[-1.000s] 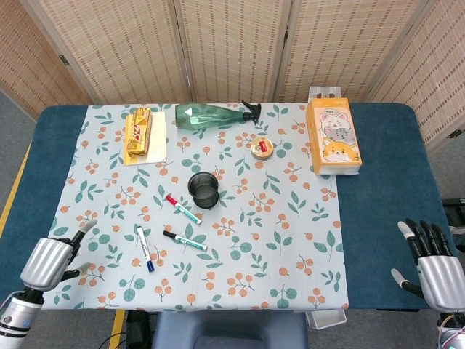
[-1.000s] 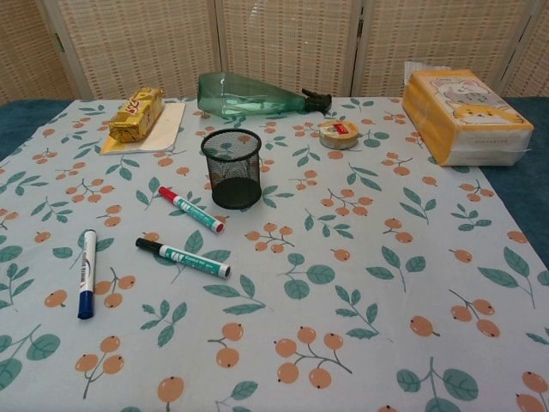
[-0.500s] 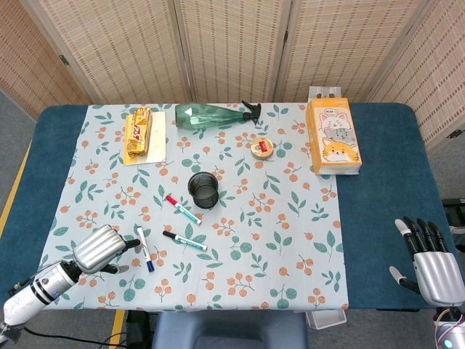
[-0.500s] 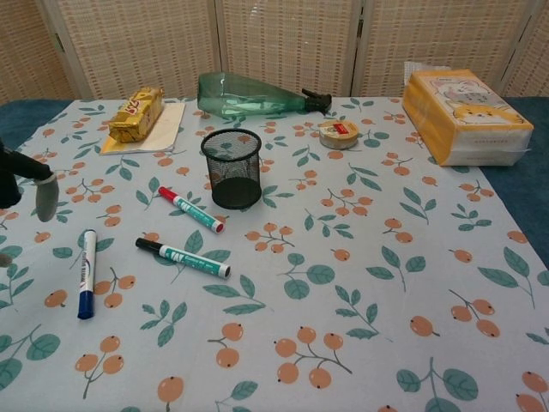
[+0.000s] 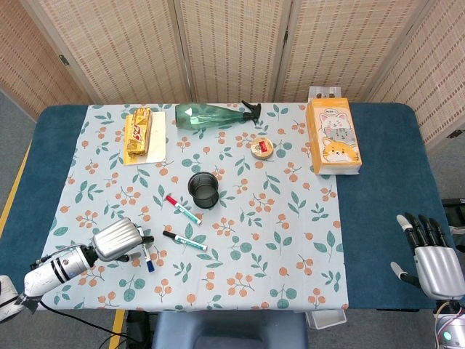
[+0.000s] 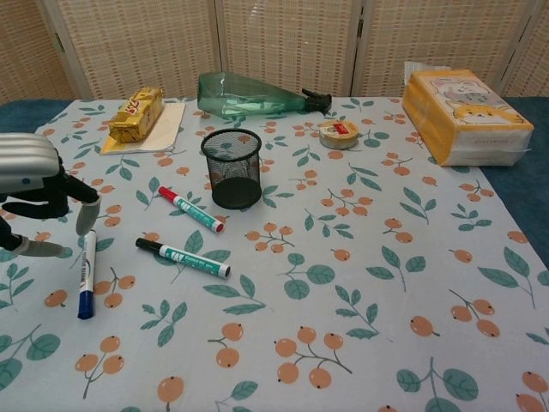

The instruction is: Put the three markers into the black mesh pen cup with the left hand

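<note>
hovering just left of the blue marker (image 6: 86,275), the left hand (image 6: 34,184) has fingers spread, holding nothing; the red marker (image 6: 190,209) and black marker (image 6: 183,257) lie right of it, below the cup (image 6: 232,167); right hand (image 5: 434,262) spread

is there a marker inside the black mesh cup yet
No: in the chest view the black mesh pen cup stands empty, and all three markers lie on the tablecloth.

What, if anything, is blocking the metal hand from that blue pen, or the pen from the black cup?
Nothing visible. The left hand hangs right above the blue-capped marker. Between that marker and the pen cup lie only the red-capped marker and black-capped marker, flat and likely easy to pass over.
</note>
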